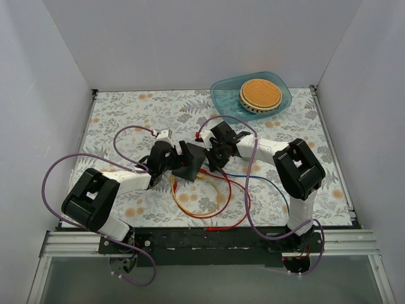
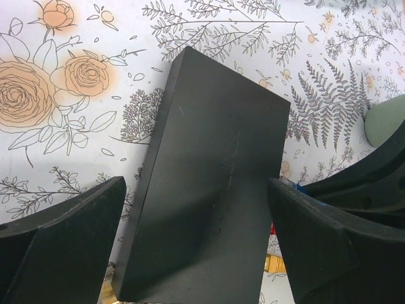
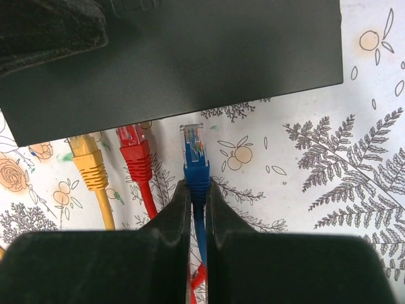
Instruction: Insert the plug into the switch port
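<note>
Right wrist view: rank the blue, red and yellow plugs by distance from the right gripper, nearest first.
1. blue plug: centre, held in the jaws of the right gripper.
2. red plug: just left of the blue one.
3. yellow plug: farthest left.

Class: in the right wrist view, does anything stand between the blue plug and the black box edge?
Nothing visible does. The blue plug, pinched in the right gripper, faces the black box across a small bare gap. The red plug and yellow plug lie beside it, off its path.
</note>
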{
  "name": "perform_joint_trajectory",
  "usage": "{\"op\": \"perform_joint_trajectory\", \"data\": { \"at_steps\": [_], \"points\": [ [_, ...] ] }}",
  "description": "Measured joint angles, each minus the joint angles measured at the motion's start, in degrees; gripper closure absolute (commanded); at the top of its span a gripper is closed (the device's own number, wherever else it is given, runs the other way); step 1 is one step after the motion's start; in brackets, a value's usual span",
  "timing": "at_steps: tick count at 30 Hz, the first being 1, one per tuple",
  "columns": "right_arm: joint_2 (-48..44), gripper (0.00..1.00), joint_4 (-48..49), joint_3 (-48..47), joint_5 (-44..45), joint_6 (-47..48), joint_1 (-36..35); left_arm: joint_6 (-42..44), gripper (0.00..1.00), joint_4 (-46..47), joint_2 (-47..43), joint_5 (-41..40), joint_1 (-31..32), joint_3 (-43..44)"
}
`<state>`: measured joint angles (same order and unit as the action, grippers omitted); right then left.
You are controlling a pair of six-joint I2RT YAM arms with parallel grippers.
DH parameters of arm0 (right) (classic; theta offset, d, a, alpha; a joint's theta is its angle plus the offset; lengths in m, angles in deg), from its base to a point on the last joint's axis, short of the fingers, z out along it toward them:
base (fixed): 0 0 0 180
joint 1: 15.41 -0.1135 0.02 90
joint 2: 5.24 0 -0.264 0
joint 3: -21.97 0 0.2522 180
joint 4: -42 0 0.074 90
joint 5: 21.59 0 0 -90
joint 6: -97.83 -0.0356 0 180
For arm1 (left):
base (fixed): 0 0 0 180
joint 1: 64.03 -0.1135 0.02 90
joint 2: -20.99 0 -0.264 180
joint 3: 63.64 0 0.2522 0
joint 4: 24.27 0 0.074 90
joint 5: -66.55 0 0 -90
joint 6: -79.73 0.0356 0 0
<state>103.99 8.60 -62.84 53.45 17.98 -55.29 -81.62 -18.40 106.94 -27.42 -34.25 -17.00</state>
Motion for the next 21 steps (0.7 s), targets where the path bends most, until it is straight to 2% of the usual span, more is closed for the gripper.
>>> {"op": "perform_joint_trajectory", "data": {
  "at_steps": [21],
  "points": [
    [2.0, 0.99, -4.2, -3.7, 1.5, -2.3, -1.2, -0.5, 0.05, 0.1, 0.1, 0.4, 0.0, 0.0]
  ]
}}
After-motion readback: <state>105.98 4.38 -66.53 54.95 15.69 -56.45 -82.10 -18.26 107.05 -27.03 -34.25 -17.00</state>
